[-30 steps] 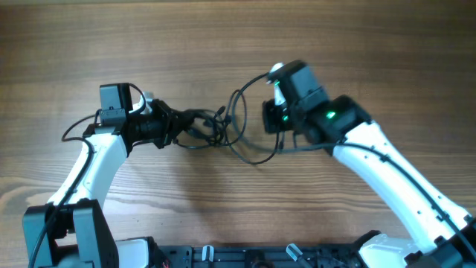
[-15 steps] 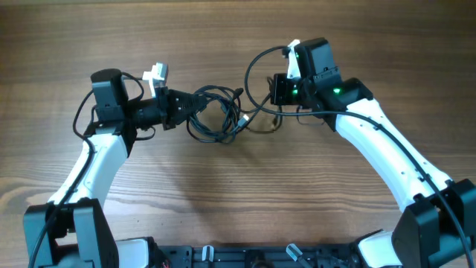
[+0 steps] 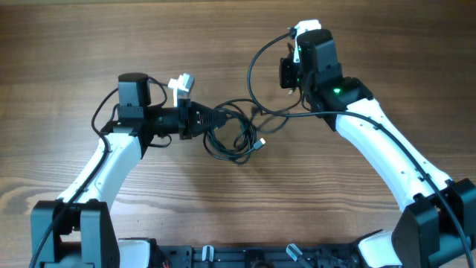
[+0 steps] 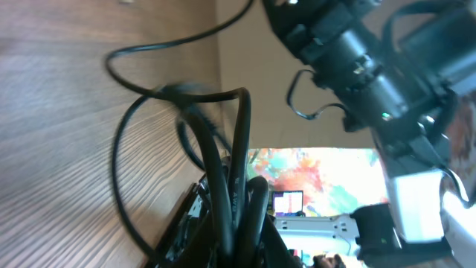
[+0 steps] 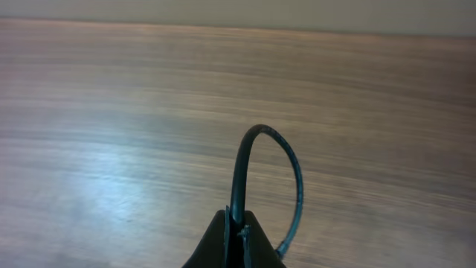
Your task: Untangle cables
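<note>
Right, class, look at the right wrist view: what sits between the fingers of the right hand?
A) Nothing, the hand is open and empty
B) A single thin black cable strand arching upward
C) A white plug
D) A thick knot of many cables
B: the right hand is closed on one thin black cable strand that rises from the fingertips, arches over and curves back down.

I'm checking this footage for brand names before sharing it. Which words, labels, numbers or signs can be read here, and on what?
No text can be read in any view.
Cables: no print visible.
Small screen in the left wrist view's background: too blurred to read.
Green light on the right arm: a lit dot, no characters.
</note>
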You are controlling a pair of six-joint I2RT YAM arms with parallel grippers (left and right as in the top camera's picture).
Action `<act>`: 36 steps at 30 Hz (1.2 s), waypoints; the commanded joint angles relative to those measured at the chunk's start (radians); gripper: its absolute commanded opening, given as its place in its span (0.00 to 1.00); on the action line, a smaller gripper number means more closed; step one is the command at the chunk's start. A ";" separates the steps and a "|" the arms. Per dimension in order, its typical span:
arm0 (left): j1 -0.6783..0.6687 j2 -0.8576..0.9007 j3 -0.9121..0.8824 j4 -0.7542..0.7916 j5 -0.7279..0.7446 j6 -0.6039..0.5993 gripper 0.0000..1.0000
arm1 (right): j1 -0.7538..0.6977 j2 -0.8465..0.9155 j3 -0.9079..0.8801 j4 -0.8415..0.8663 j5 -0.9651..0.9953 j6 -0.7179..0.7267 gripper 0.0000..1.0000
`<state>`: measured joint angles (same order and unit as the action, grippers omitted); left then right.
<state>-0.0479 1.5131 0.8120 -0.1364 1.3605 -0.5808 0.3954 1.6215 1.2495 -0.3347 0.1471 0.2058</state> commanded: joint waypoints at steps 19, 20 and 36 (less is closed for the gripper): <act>-0.108 0.005 0.007 -0.253 -0.344 0.317 0.08 | -0.055 0.059 0.001 0.004 -0.247 0.026 0.08; -0.110 0.005 0.007 -0.271 -0.344 0.343 0.07 | -0.059 0.076 0.001 0.021 -0.245 0.027 0.08; -0.134 0.005 0.007 -0.272 -0.422 0.368 0.49 | -0.063 -0.068 0.034 -0.233 -0.645 -0.022 0.79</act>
<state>-0.1768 1.5135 0.8162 -0.4114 0.9863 -0.2253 0.3367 1.5692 1.2743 -0.4915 -0.3325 0.1917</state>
